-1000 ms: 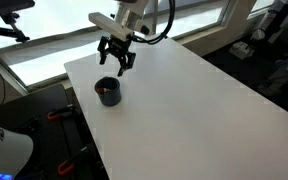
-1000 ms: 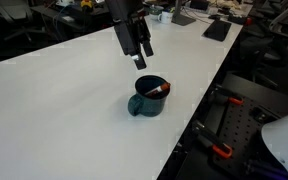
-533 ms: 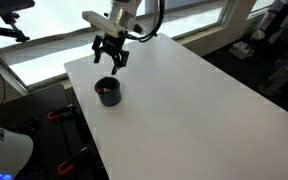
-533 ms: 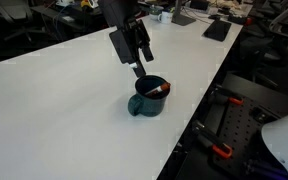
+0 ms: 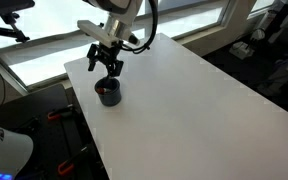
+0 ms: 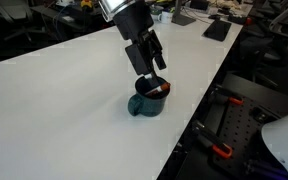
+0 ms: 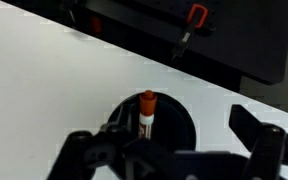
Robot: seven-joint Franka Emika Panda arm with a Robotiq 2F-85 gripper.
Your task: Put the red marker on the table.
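The red marker (image 7: 147,112) stands tilted inside a dark round cup (image 7: 185,122), its orange-red cap leaning on the rim. The cup (image 5: 108,94) sits near a corner of the white table (image 5: 204,100). It also shows in an exterior view (image 6: 144,103), with the marker (image 6: 162,90) at its rim. My gripper (image 5: 105,68) hangs just above the cup, also seen in an exterior view (image 6: 154,74). It is open and empty. In the wrist view one jaw is over the cup's mouth, the other outside the cup.
The table edge (image 6: 189,120) runs close beside the cup. Beyond it are dark equipment with red clamps (image 7: 195,14) and a white rounded object (image 6: 284,140). Windows (image 5: 44,50) lie behind the table.
My gripper has moved down and sideways from beside the cup to directly over it. The jaws have stayed open. The cup and marker have not moved.
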